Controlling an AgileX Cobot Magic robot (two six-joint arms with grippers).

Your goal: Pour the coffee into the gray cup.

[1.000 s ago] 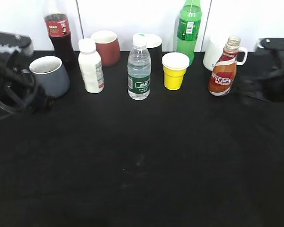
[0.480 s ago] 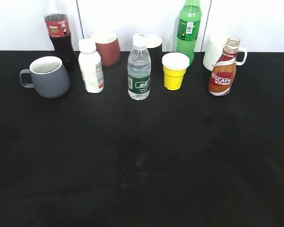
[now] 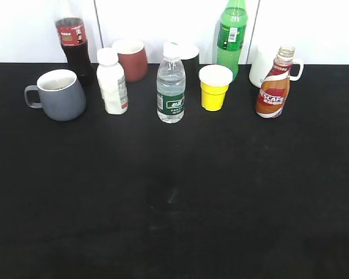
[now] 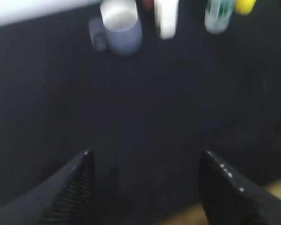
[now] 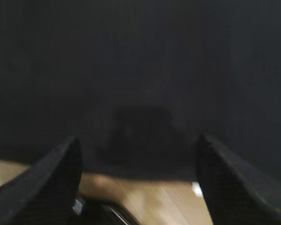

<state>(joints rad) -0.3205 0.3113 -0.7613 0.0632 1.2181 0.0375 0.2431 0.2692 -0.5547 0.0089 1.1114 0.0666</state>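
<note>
Both arms gone, gray cup point(image 3: 59, 95) unfilled

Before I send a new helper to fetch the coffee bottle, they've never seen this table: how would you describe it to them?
Start at the black table and follow the row of drinks along its far edge to the right end. There, in front of the white mug, stands the coffee bottle: small, curvy, brown, with a red-orange label, unlike the tall green bottle.

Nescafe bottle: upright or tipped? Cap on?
Upright. The small curvy brown Nescafe bottle stands on its base on the black table, in front of the white mug. Cap: cannot tell; the neck top is too small to read.
</note>
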